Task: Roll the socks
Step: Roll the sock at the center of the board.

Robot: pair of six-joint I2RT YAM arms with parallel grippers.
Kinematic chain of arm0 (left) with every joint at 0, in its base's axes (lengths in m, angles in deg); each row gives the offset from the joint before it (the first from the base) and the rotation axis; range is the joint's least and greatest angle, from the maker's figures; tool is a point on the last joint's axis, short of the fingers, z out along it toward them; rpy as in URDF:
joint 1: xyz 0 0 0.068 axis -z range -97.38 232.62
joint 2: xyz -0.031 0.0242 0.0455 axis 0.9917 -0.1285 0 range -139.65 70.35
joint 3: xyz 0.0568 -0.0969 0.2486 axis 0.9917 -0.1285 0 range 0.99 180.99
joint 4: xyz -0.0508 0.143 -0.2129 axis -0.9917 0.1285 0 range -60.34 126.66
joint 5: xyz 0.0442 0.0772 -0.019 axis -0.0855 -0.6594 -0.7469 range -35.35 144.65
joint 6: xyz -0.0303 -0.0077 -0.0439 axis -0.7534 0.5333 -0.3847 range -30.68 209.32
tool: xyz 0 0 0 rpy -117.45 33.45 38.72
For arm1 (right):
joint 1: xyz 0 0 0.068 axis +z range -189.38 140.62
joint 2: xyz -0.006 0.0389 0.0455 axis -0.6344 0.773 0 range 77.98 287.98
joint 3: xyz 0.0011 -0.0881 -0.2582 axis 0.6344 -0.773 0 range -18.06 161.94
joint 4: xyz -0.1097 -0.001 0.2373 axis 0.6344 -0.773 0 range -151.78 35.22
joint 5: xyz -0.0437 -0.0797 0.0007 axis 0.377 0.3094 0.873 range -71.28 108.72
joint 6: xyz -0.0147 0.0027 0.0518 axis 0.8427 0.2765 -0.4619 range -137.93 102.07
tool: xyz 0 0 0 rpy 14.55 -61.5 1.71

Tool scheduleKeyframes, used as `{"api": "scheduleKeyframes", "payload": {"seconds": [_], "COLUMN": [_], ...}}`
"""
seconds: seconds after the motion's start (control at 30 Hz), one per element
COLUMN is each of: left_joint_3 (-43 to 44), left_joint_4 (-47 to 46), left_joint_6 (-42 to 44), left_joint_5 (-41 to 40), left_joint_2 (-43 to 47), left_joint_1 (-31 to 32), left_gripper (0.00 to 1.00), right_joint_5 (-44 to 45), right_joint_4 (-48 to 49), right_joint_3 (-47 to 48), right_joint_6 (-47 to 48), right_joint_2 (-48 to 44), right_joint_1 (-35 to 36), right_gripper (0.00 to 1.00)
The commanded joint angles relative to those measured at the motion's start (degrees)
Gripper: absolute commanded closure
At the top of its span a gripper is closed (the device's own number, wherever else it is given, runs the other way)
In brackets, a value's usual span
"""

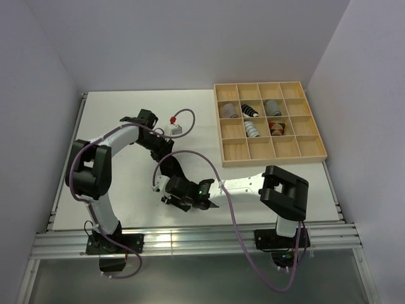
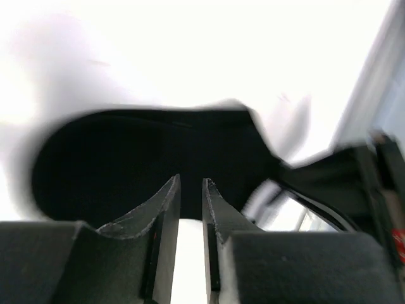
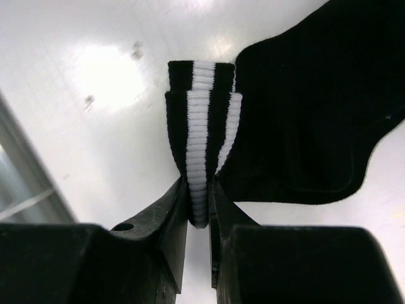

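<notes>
Where both arms bend inward in the top view, the left arm (image 1: 95,168) and right arm (image 1: 243,184) meet close to the near edge of the worktop (image 1: 114,120), left of its middle, while rolled socks (image 1: 251,128) sit in the wooden tray (image 1: 258,83) at the far right corner. In the blurred left wrist view, the left jaws stand narrowly apart, empty, over a black sock (image 2: 145,164) lying flat on the worktop. In the right wrist view, the right jaws pinch that sock's folded white-striped cuff (image 3: 204,126), its black body spread flat beside.

Black sock (image 3: 316,107) — its cuff (image 3: 201,139) banded black and white
</notes>
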Motion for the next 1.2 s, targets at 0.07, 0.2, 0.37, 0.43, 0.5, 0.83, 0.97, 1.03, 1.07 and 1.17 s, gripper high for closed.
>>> {"api": "scheduleKeyframes", "payload": {"seconds": [0.07,0.2,0.37,0.43,0.5,0.83,0.97,1.03,1.07,1.17], "left_joint_3": [-1.88,-2.58,-8.63,-10.22,-11.98,-24.09,-31.4,-33.6,-33.96,-34.66], "left_joint_4": [-17.49,-21.1,-27.78,-28.83,-28.66,-16.89,-18.9,-19.87,-19.7,-19.26], "left_joint_6": [-17.18,-20.09,-20.19,-18.53,-16.77,7.12,12.06,13.29,13.73,14.79], "left_joint_5": [-7.04,-9.14,-13.28,-13.02,-12.32,-8.0,-8.89,-8.28,-8.01,-7.4], "left_joint_2": [5.68,9.54,19.63,22.02,24.93,32.3,38.28,41.0,41.54,41.55], "left_joint_1": [-4.14,-6.7,-7.32,-7.32,-7.32,-0.4,3.22,4.01,4.1,5.33], "left_gripper": [0.76,0.8,0.81,0.77,0.75,0.56,0.47,0.38,0.36,0.33], "right_joint_5": [-10.42,-21.67,-41.79,-48.37,-52.17,-63.44,-63.88,-63.53,-63.36,-63.0], "right_joint_4": [-10.01,-15.89,-21.52,-23.9,-23.99,-20.57,-19.6,-19.42,-19.42,-20.39], "right_joint_3": [3.39,8.56,15.07,18.59,20.43,22.64,23.08,23.17,23.34,24.31], "right_joint_6": [-4.67,-5.73,-6.79,-7.66,-7.76,-11.27,-13.29,-14.08,-14.08,-14.0], "right_joint_2": [-1.78,0.59,6.63,9.72,13.5,23.44,25.2,25.38,25.55,26.26], "right_joint_1": [-2.0,-7.44,-16.76,-19.83,-21.51,-26.44,-27.14,-27.49,-27.58,-27.76], "right_gripper": [0.91,0.9,0.88,0.88,0.88,0.88,0.88,0.88,0.88,0.88]}}
